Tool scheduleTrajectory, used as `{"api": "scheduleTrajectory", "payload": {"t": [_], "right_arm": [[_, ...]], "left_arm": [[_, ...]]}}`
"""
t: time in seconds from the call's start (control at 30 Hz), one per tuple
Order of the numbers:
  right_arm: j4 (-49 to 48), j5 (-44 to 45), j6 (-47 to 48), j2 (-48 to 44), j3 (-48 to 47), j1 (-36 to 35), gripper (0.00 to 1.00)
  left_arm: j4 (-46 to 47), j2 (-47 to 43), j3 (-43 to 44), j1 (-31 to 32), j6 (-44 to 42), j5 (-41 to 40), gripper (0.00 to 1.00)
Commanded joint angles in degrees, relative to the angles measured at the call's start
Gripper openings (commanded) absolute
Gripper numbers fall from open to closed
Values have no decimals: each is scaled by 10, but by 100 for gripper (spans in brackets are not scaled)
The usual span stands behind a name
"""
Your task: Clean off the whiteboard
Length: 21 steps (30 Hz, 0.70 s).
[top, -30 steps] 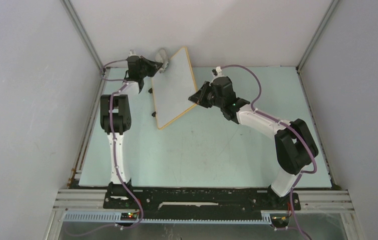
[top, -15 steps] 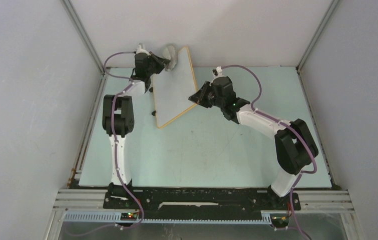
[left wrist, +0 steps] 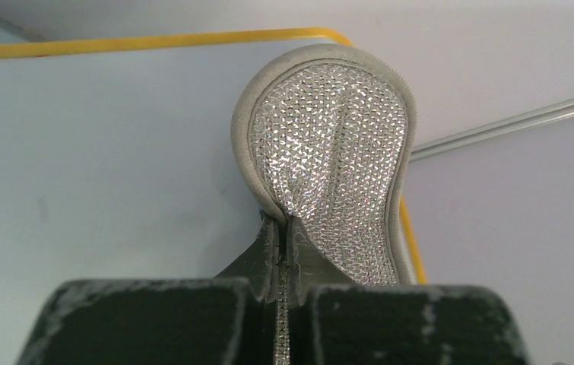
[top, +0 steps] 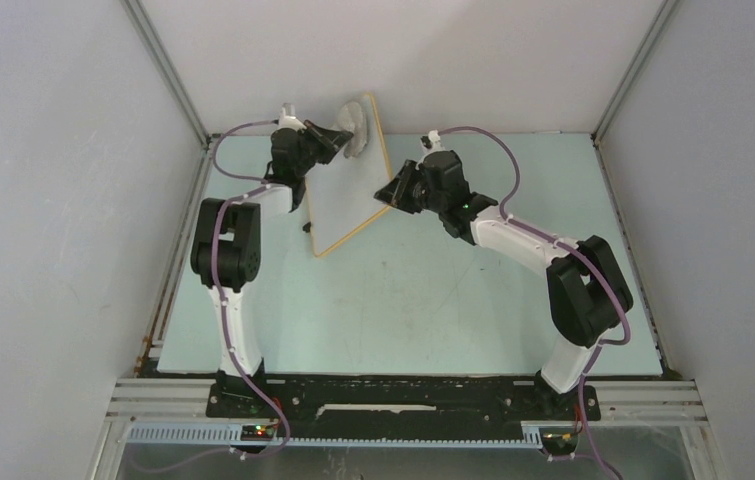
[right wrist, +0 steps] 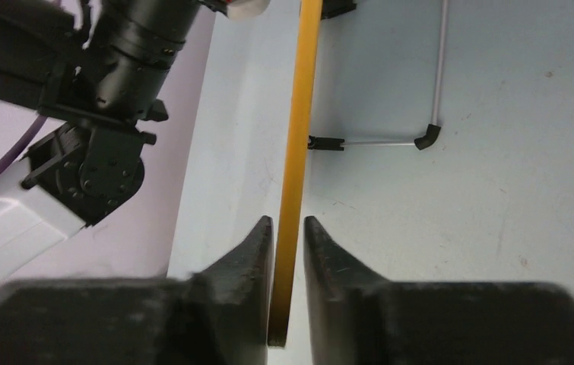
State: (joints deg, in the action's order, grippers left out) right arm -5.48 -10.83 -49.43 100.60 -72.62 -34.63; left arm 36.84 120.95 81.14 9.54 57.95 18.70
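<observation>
Two arms meet in the upper middle of the top view. The left gripper (top: 339, 136), jaws pinched shut on the grey cloth pad (left wrist: 329, 144), has swung right from beside the whiteboard (top: 345, 195) onto its upper corner, and the pad now seems pressed to the white face. The right gripper (right wrist: 289, 243) has its jaws slightly open around the right edge of the whiteboard, which is tilted. No writing is visible, so wiping is likely just starting.

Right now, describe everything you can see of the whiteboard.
The whiteboard is a rectangular white panel in a thin yellow-orange frame with rounded corners. It is propped at a tilt near the far left of the table on a thin wire stand with black feet. Its face shows no writing. The right gripper's fingers stand loosely either side of its frame edge, and the grey pad held by the left gripper lies against a far corner.
</observation>
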Motion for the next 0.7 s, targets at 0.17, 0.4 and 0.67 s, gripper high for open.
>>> {"api": "scheduleTrajectory", "payload": {"t": [0.17,0.4,0.67], "right_arm": [[-16,-10,64,-56,1,-20,45],[-16,10,70,-89,30,-4,45],[-29,-17,56,-73,30,22,18]], "left_arm": [[-28,30,-18,-36,36,48,0],[-41,10,-21,-25,5,47,0],[-32,-22,-39,-19,-22,59,0]]}}
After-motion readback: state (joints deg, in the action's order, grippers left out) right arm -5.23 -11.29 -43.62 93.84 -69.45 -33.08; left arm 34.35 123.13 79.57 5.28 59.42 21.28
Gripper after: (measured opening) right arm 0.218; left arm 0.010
